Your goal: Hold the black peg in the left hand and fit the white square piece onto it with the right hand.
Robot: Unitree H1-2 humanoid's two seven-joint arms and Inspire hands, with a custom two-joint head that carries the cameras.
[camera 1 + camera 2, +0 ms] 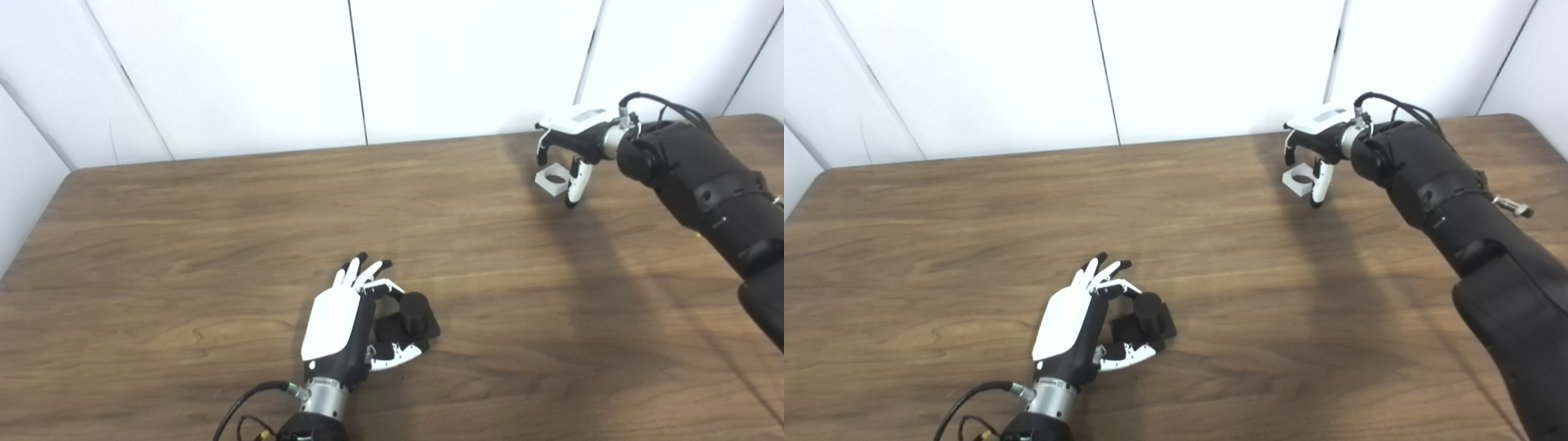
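The black peg, a short cylinder on a square base, rests on the table near the front centre. My left hand lies just left of it, partly closed, with one finger curled over the far side and the thumb along the near edge of its base. The white square piece, with a round hole, lies on the table at the far right. My right hand hangs over it, open, with fingers on its far side and the thumb down on its right side.
The wooden table ends at a white panelled wall behind. My right forearm reaches across the right side of the table. A cable loops by my left wrist.
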